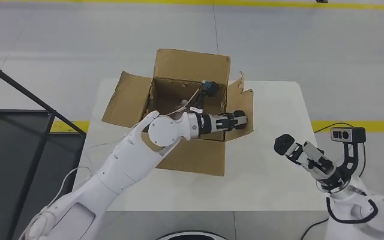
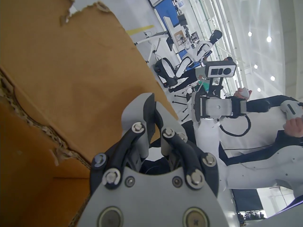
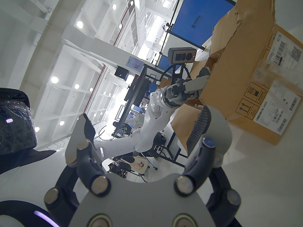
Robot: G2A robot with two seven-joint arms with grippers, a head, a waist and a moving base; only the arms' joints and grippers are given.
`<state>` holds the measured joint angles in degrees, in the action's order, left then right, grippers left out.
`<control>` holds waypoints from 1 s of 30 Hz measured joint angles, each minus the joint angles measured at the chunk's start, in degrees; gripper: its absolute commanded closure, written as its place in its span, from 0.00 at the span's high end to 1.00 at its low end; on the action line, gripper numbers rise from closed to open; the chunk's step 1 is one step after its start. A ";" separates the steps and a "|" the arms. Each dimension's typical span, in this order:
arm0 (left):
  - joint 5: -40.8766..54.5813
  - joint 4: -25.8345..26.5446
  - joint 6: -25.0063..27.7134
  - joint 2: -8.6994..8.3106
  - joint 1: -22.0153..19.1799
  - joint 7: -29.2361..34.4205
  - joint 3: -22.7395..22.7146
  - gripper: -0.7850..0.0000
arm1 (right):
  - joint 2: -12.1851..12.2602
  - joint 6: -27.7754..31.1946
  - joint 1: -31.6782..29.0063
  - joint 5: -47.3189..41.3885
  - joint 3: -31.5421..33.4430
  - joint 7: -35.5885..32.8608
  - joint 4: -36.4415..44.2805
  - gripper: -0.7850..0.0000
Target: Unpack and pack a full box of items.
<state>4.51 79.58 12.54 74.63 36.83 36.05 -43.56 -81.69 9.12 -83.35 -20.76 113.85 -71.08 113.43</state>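
Observation:
An open cardboard box (image 1: 192, 153) stands on the white table (image 1: 270, 186), its flaps spread outward. Above it, near the far wall, is my left wrist's small blue and black camera (image 1: 208, 88) with a thin white cable. My left arm crosses over the box's opening, and my left gripper (image 1: 241, 118) (image 2: 155, 114) is shut on the torn right flap (image 1: 246, 105) (image 2: 78, 72) at its edge. My right gripper (image 1: 282, 144) (image 3: 144, 128) hangs open and empty above the table, to the right of the box. From there I see the box's labelled side (image 3: 265, 90) and the left gripper (image 3: 203, 73) at the flap.
A dark metal frame (image 1: 24, 150) stands to the left of the table. Bare tabletop lies right of and in front of the box. The box's left flap (image 1: 123, 99) hangs out over the table's left side.

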 measured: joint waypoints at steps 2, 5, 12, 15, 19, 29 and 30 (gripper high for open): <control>-0.75 -0.93 -0.52 0.60 -0.98 -0.23 1.06 0.00 | 0.00 0.00 0.00 0.00 0.00 0.00 0.00 1.00; -2.83 -2.48 -3.01 1.57 -2.41 -1.43 2.87 0.00 | 0.00 0.00 0.00 0.00 0.00 0.00 0.00 1.00; -8.10 -3.28 -9.26 3.03 -4.16 -5.02 5.31 0.00 | 0.00 0.00 0.00 0.00 0.00 0.00 0.00 1.00; -8.03 -3.27 -9.16 3.01 -4.13 -4.96 5.28 0.00 | 0.00 0.00 0.00 0.00 0.00 0.00 0.00 1.00; -8.12 -3.24 -9.21 3.00 -4.07 -4.99 5.32 0.00 | 0.00 0.00 0.00 0.00 0.00 0.00 0.00 1.00; -19.20 -1.62 -20.42 4.36 -5.50 -5.78 7.94 0.00 | 0.00 0.00 0.00 0.00 0.00 0.00 0.00 1.00; -20.35 -1.61 -21.42 4.57 -5.80 -6.00 8.33 0.00 | 0.00 0.00 0.00 0.00 0.00 0.00 0.00 1.00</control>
<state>-15.84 77.97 -8.88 79.20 31.03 30.05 -35.22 -81.69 9.12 -83.35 -20.76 113.85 -71.08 113.43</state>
